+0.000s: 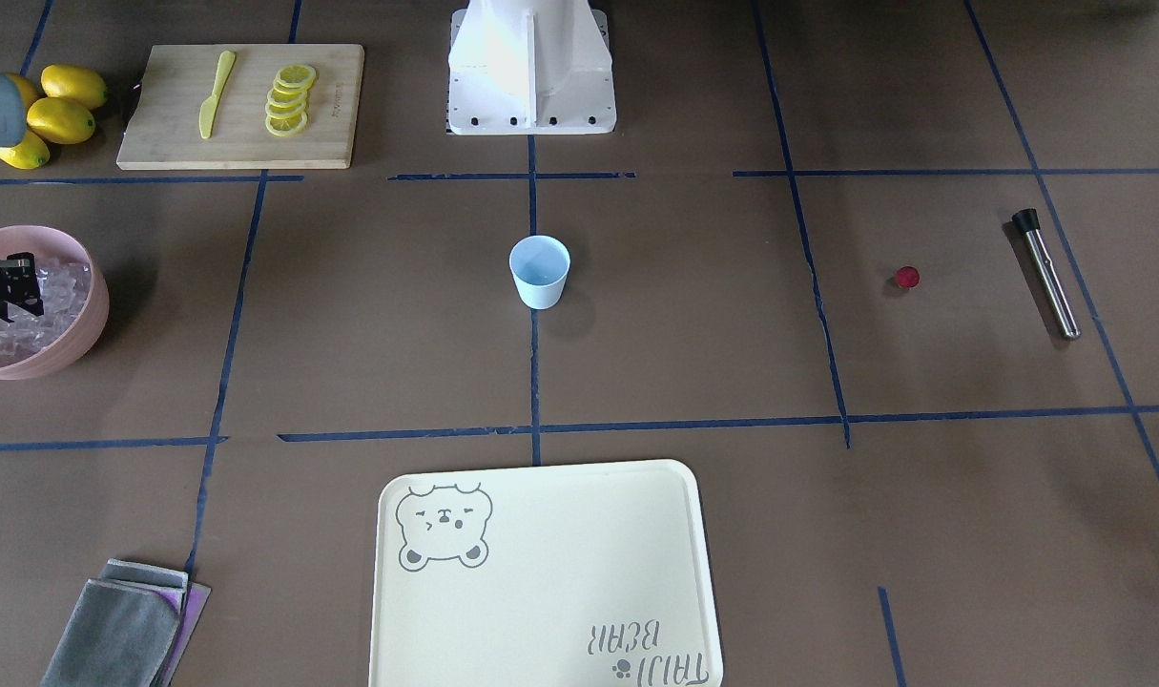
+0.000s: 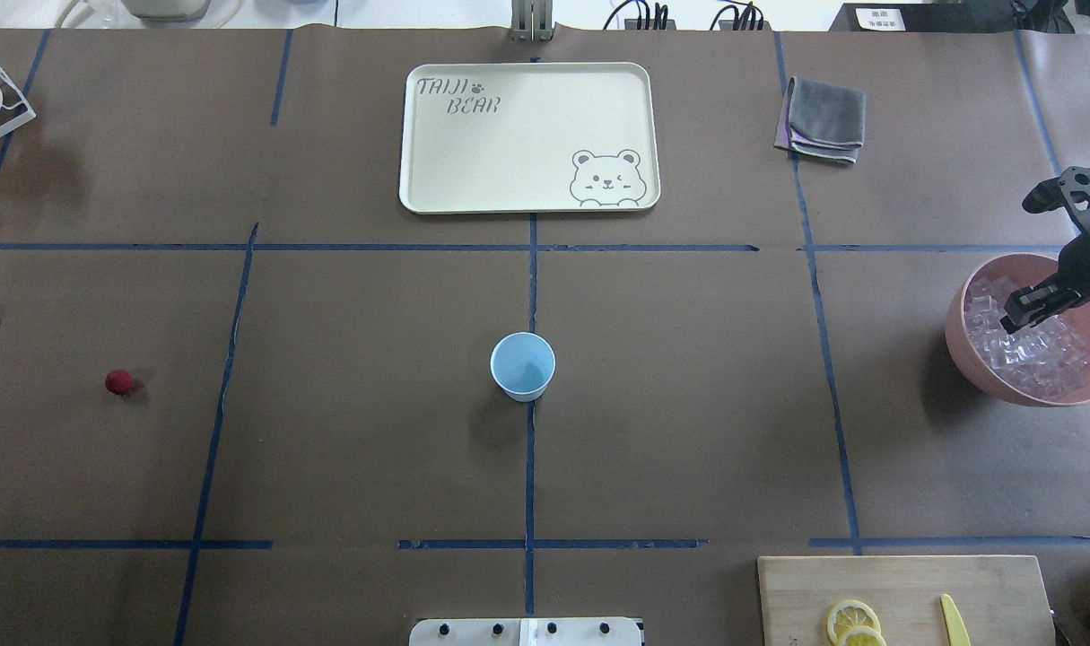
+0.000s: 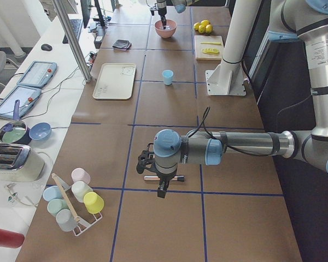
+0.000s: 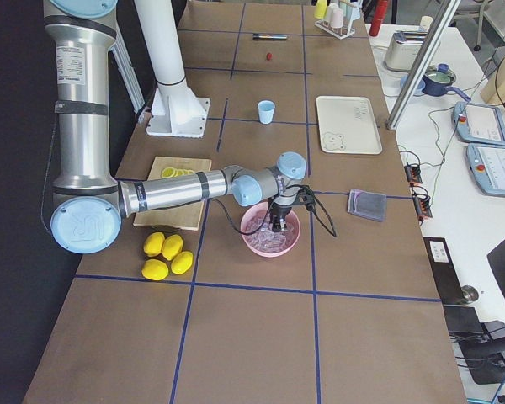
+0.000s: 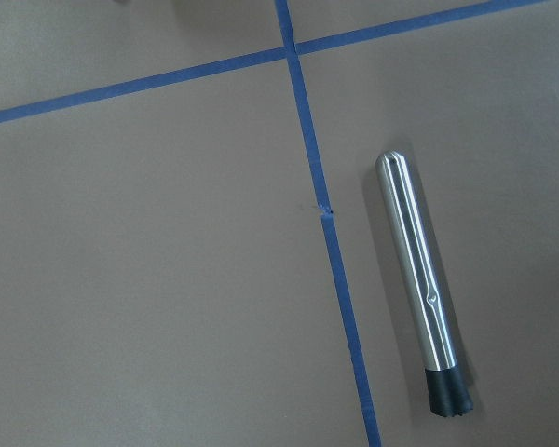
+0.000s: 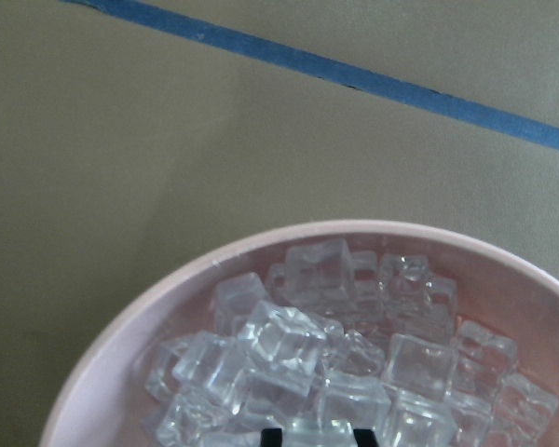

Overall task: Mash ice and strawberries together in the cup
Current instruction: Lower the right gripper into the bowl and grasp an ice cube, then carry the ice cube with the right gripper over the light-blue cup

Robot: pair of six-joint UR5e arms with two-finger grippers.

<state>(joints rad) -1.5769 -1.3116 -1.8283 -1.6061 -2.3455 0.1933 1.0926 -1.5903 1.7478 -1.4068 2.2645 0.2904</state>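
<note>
The pale blue cup [image 1: 540, 272] stands upright and empty at the table's middle, also in the overhead view [image 2: 523, 366]. The red strawberry [image 1: 907, 278] lies alone on the robot's left side [image 2: 119, 382]. The ice [image 6: 298, 345] fills the pink bowl [image 2: 966, 350] on the robot's right. My right gripper [image 6: 318, 436] reaches into the bowl, its fingertips [image 6: 273, 436] closed to the width of one ice cube between them. My left gripper [image 3: 160, 186] hovers over a steel muddler [image 5: 419, 289]. It shows only in the left side view, and my left gripper is open.
A wooden board [image 1: 331, 105] with lemon slices and a yellow knife sits by the robot's base, with whole lemons [image 1: 59, 114] beside it. A cream bear tray [image 1: 541, 572] and a grey cloth [image 1: 121, 630] lie on the far side. A cup rack [image 3: 71, 202] stands beyond the muddler.
</note>
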